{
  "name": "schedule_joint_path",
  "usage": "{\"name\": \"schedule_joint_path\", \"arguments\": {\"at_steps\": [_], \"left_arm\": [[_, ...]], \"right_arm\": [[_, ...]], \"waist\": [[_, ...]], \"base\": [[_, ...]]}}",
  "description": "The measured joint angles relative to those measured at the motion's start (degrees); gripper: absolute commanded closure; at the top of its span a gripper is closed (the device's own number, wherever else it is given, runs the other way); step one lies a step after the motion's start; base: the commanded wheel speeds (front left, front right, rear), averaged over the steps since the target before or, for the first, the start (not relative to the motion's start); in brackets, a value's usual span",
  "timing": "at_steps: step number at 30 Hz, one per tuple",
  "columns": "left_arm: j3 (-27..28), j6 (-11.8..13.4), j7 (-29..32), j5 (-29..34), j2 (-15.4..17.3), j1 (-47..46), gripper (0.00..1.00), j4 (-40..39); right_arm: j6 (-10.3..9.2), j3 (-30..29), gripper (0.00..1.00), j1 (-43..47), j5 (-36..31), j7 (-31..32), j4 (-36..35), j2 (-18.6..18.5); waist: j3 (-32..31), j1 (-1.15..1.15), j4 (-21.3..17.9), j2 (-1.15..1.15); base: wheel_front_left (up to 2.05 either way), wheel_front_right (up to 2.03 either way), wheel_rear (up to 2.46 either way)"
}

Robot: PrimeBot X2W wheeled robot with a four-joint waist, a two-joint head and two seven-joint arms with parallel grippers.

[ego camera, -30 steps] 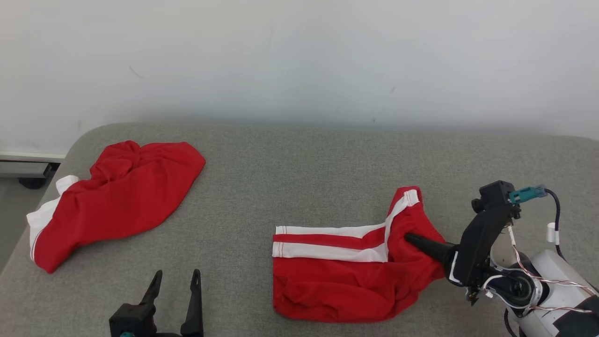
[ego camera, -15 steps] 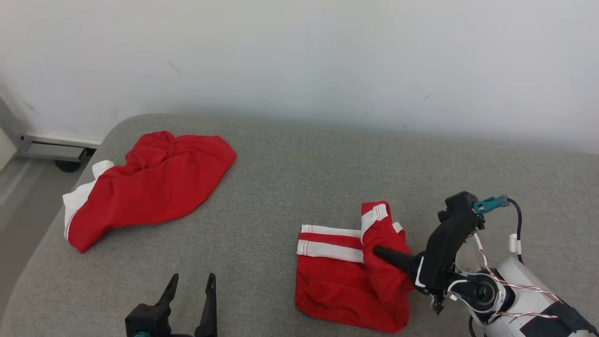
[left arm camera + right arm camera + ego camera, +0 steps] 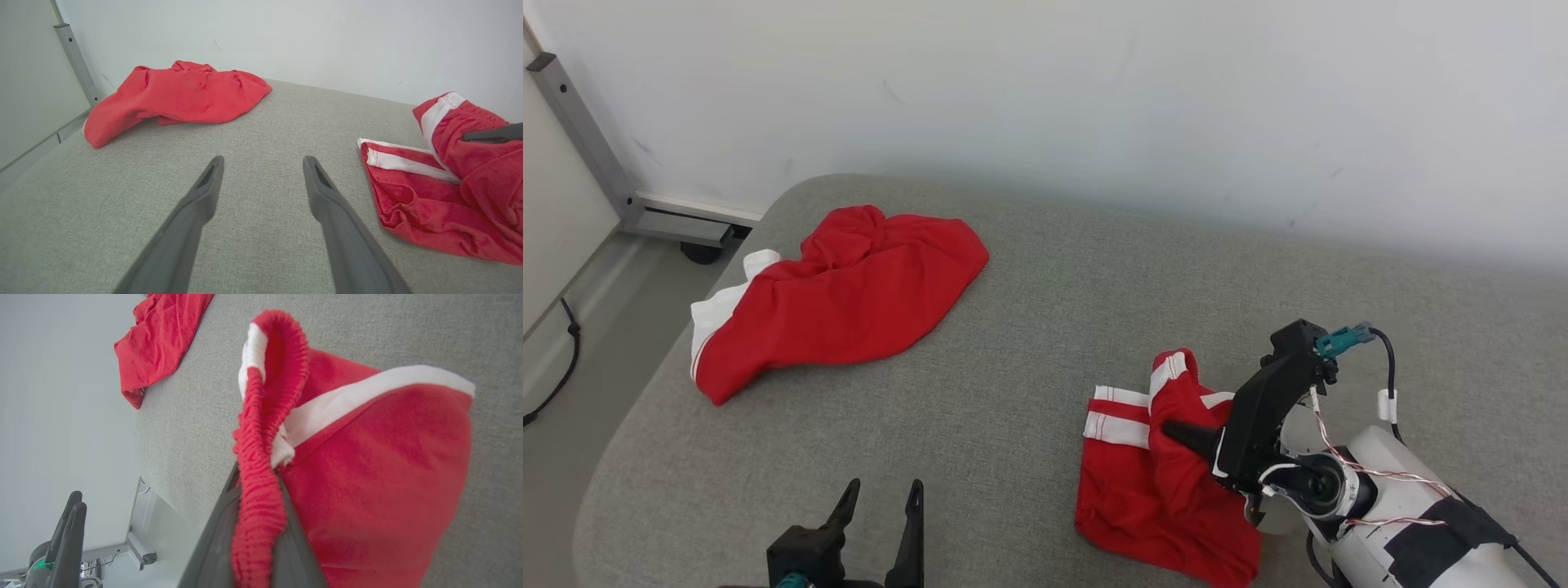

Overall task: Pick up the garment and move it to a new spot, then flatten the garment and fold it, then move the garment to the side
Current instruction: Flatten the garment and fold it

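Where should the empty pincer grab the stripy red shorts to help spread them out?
Take the stripy red shorts by the striped leg end, coming in low from the robot's left. That end lies flat on the grey surface and faces the open left pincer, while the right pincer is shut on the bunched waistband at the other end.

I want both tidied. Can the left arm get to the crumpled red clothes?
Probably yes: the left gripper is open, and just bare grey surface lies between it and the crumpled red garment.
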Motion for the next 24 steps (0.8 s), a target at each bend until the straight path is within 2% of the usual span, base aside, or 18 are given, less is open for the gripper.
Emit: {"name": "schedule_joint_path", "arguments": {"at_steps": [5, 6, 7, 8, 18, 24], "left_arm": [[-0.2, 0.0, 0.0, -0.3, -0.1, -0.7, 0.0, 0.3], [-0.1, 0.0, -0.1, -0.4, -0.1, -0.7, 0.0, 0.4], [-0.1, 0.0, -0.1, -0.6, -0.1, -0.7, 0.0, 0.5], [0.0, 0.0, -0.1, -0.6, -0.1, -0.7, 0.0, 0.5], [1.5, 0.0, -0.6, -0.8, -0.1, -0.5, 0.0, 1.1], [1.9, 0.1, -1.1, -0.6, 0.2, 0.8, 0.0, 0.2]], "right_arm": [[-0.46, 0.9, 1.0, -0.9, -1.2, -0.1, 2.7, 0.5], [-0.48, 1.0, 0.81, -0.9, -1.2, -0.1, 3.2, 0.8], [-0.48, 1.3, 0.07, -1.0, -1.2, -0.1, 3.5, 1.1], [-0.49, 1.4, 0.0, -1.2, -1.4, -0.1, 3.8, 1.4], [-0.36, 0.3, 0.0, -2.7, -1.4, -1.6, 4.3, 1.3], [1.46, 2.3, 0.0, -1.9, -6.5, -3.7, 1.2, -4.8]], "waist": [[0.3, 0.0, 1.4, 0.0], [0.4, 0.0, 1.6, 0.0], [0.4, 0.0, 1.7, 0.0], [0.5, 0.0, 1.8, 0.0], [-0.3, 0.0, 0.4, 0.0], [-0.7, 0.0, -1.6, 0.0]], "base": [[0.0, 0.0, 0.0], [0.0, 0.0, 0.0], [0.0, 0.0, 0.0], [0.0, 0.0, 0.0], [0.0, 0.0, 0.0], [0.0, 0.0, 0.0]]}}
